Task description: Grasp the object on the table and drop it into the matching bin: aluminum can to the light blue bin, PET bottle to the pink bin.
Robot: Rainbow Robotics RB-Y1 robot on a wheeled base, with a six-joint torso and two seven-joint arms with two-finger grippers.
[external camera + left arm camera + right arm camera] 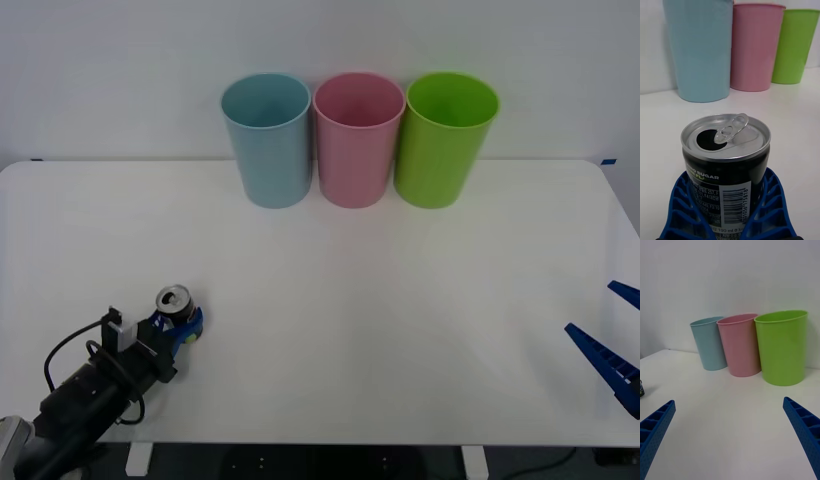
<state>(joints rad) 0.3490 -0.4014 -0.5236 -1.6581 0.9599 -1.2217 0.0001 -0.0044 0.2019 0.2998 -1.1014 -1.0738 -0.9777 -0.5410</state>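
Front view is showing the left arm reaching in low from about seven o'clock, its black forearm and looped cable angling up toward the worktop's (330, 330) near-left area. The left claw (180, 325) is sitting at the end of it, its blue ribbed fingers (681, 202) clamping the aluminum can (173, 303) on both sides. The can is standing upright on the white worktop at roughly eight o'clock, well apart from the bins, its silver top facing up with the mouth open and the pull-tab raised. Left wrist view is looking over the can's top from close behind: the dark body with its white barcode panel is sitting between the two curved fingers, which are pressing against its lower sides.

At twelve o'clock, along the far edge, three tapered bins are standing in a row, just beside one another: the light blue bin (267, 138) at the left, the pink bin (358, 137) in the middle and a lime green bin (444, 137) at the right.

Over at four o'clock, the right claw (615, 330) is hovering at the worktop's near-right edge, its fingers (805, 429) spread wide apart and holding nothing, pointing toward the bins.
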